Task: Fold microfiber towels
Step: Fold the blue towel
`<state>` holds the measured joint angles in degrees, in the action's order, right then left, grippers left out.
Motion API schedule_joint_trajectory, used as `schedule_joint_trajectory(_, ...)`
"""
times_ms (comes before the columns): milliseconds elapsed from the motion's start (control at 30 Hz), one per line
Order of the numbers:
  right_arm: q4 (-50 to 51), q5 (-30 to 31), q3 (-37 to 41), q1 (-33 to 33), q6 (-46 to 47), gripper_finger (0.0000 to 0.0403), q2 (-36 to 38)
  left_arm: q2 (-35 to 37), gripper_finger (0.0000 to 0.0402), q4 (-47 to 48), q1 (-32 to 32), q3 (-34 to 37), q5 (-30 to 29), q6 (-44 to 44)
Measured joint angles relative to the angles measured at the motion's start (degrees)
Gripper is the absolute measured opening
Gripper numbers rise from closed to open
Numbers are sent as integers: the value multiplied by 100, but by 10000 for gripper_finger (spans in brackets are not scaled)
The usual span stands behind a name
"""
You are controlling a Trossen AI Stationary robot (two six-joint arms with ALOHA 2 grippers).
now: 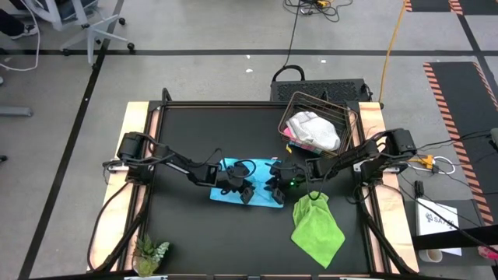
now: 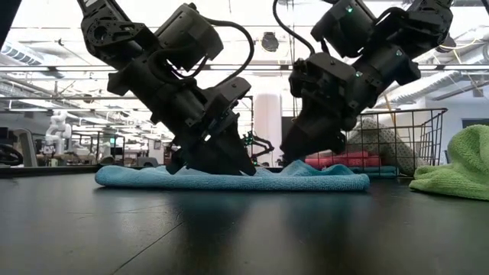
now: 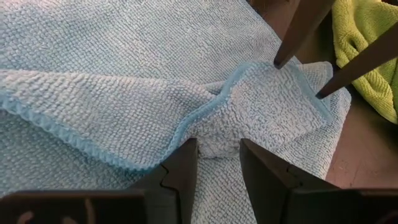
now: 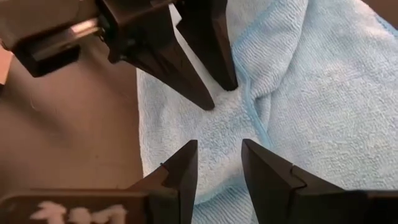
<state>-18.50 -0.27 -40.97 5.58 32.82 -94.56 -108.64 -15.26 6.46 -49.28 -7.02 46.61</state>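
Note:
A light blue towel [image 1: 233,187] lies flat on the black table's middle, one layer folded over so that a hemmed edge [image 3: 205,112] crosses its top. My left gripper [image 3: 217,149] slants down onto it from the table's left, open. Facing it, my right gripper [image 4: 217,149] slants down from the right, open, over the towel near its edge [image 4: 146,143]. In the low view, the tips of the left gripper [image 2: 229,164] and the right gripper [image 2: 294,160] stand a short way apart on the towel [image 2: 137,177]. A lime green towel [image 1: 317,229] lies rumpled at the near right. My left gripper's open fingertips [image 2: 241,168] stand on the towel's folded-over top layer [image 3: 217,134], slanting down from the table's left. Cloth shows in the gap between them. The towel lies flat on the table. My right gripper's open fingertips [image 2: 289,162] reach down to the towel's top [image 4: 217,134]; whether they touch it I cannot tell.
A wire basket [image 1: 346,117] at the far right holds a white towel [image 1: 315,128] and a pink one [image 1: 289,144]. A small green plant [image 1: 149,253] stands at the near left corner. Bare black table [image 1: 194,233] lies in front of the blue towel.

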Motion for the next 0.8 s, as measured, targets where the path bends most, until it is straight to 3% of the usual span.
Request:
schedule_joint_trajectory(400,722,-2,0,-1,382,114,0,0,127,0,-7,0,-65,2)
schedule_joint_trajectory(800,587,12,-2,-33,491,102,0,0,127,0,-7,0,-75,4)
